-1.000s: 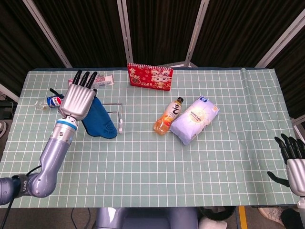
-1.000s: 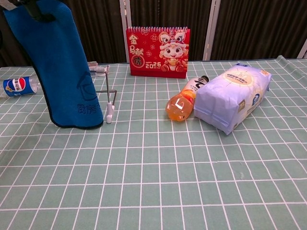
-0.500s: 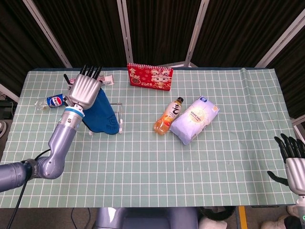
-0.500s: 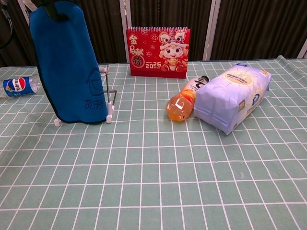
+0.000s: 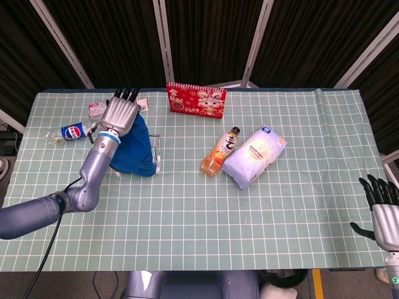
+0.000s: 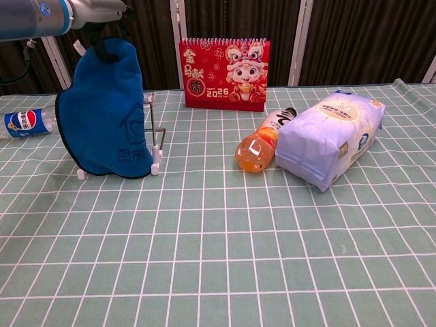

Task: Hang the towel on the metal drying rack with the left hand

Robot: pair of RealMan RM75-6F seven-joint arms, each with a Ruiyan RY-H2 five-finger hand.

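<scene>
The right hand hangs at the near edge of the surface, far from the metal drying rack, fingers apart and holding nothing. The blue towel drapes over the rack, its hem near the rack's feet. Above the rack, the left hand grips the towel's top. Behind the rack stands a red calendar.
</scene>
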